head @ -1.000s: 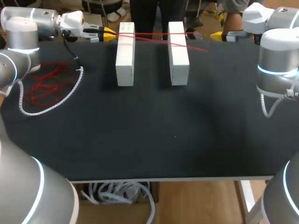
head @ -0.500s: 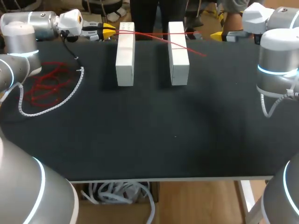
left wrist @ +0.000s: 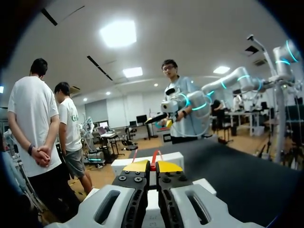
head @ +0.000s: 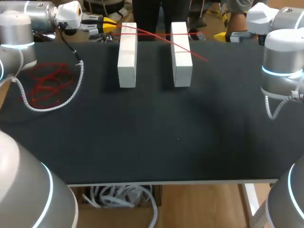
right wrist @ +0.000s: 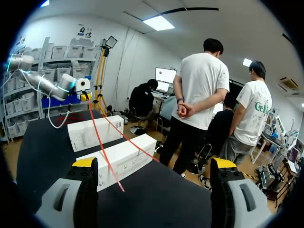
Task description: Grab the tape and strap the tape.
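Two white blocks (head: 127, 54) (head: 181, 53) stand side by side at the back of the black table (head: 152, 133). A thin red tape (head: 161, 39) runs across the tops of both blocks, and its loose end sticks out in the air right of the right block. My left gripper (head: 107, 23) hangs just left of the left block, shut on the tape's other end (left wrist: 153, 158). In the left wrist view its yellow tips (left wrist: 152, 166) meet around the red strand. My right gripper (right wrist: 154, 164) stands open at the back right, pointing at the blocks (right wrist: 121, 159) and the tape (right wrist: 102, 147).
A loose heap of red tape (head: 47, 83) lies at the left of the table, ringed by the left arm's white spiral cable (head: 71, 90). The right arm's body (head: 282, 71) stands at the right edge.
My left gripper has risen and drawn back with the tape's end. The strand now slants more steeply over the blocks, and its loose end has swung toward the front. The right arm is still.
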Robot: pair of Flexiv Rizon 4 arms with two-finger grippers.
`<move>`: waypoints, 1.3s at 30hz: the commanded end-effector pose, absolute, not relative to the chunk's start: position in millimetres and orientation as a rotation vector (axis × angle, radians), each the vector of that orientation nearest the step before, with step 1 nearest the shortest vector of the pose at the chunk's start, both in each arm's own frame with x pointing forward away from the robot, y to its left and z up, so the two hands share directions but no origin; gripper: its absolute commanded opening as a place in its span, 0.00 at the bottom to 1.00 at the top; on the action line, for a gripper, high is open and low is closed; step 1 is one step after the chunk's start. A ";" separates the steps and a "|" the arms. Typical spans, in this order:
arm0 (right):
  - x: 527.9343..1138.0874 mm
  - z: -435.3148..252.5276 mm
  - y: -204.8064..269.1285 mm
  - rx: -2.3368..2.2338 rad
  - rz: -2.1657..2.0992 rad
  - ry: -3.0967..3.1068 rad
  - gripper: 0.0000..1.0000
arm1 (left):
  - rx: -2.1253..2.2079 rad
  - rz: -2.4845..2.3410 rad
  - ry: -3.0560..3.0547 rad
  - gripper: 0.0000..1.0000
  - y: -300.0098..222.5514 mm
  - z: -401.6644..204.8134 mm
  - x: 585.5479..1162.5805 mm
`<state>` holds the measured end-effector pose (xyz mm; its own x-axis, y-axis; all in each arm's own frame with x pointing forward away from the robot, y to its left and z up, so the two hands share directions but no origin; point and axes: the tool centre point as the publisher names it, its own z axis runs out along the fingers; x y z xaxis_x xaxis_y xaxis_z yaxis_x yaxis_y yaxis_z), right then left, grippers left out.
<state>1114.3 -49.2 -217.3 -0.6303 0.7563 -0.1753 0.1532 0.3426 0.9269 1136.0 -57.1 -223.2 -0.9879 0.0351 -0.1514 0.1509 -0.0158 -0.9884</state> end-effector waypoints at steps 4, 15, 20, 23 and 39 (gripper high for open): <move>1114.4 -216.8 -49.4 0.792 1.291 2.009 1.00 | 0.042 -2.071 2.107 0.00 -59.0 -218.9 1127.8; 1114.4 -216.8 -49.4 0.792 1.291 2.009 1.00 | 0.131 -2.294 1.902 0.00 -90.7 -181.3 1114.8; 1114.4 -216.8 -49.4 0.792 1.291 2.009 1.00 | 0.126 -2.356 1.855 0.00 -101.1 -167.1 1105.8; 1114.4 -216.8 -49.4 0.792 1.291 2.009 1.00 | 0.091 -2.371 1.837 0.00 -105.1 -162.5 1100.1; 1114.4 -216.8 -49.4 0.792 1.291 2.009 1.00 | 0.010 -2.401 1.791 0.00 -109.5 -137.2 1054.6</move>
